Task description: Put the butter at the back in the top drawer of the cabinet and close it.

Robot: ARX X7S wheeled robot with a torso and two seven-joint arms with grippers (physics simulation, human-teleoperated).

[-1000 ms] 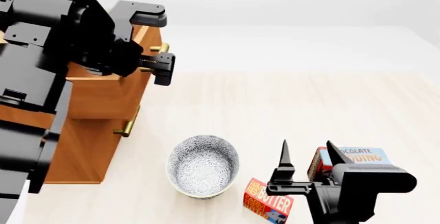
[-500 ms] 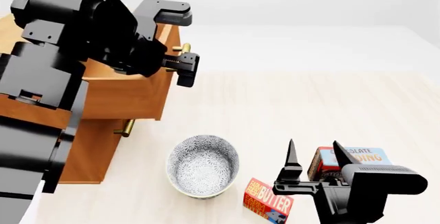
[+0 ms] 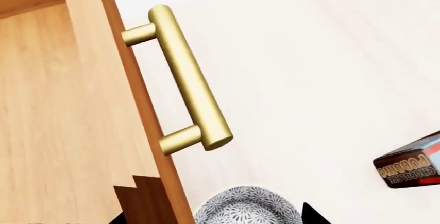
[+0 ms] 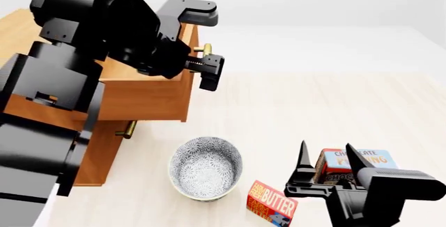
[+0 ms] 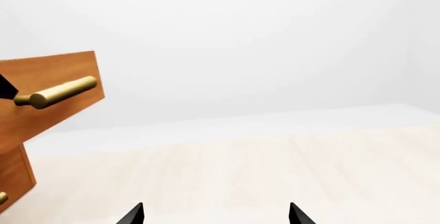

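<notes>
- The left gripper [image 4: 202,44] has its jaws astride the top drawer's front panel, pulling it open.
- Within the last second the top drawer [image 4: 150,94] has slid well out of the cabinet [image 4: 94,148], so it is ready for loading.
- The right gripper [image 4: 325,160] hovers with jaws apart to the right of the butter [image 4: 272,202], which lies on the worktop [image 4: 314,107] beside the bowl [image 4: 206,168].

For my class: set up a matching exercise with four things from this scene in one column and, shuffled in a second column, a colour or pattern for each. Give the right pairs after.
Things:
1. butter
2. bowl
3. top drawer
4. right gripper

Descriptions:
A. light brown wood with a brass bar handle
B. black, fingers apart
C. red, orange and yellow with lettering
D. white with a fine grey pattern

Pairs: 1-C, 2-D, 3-A, 4-B
</notes>
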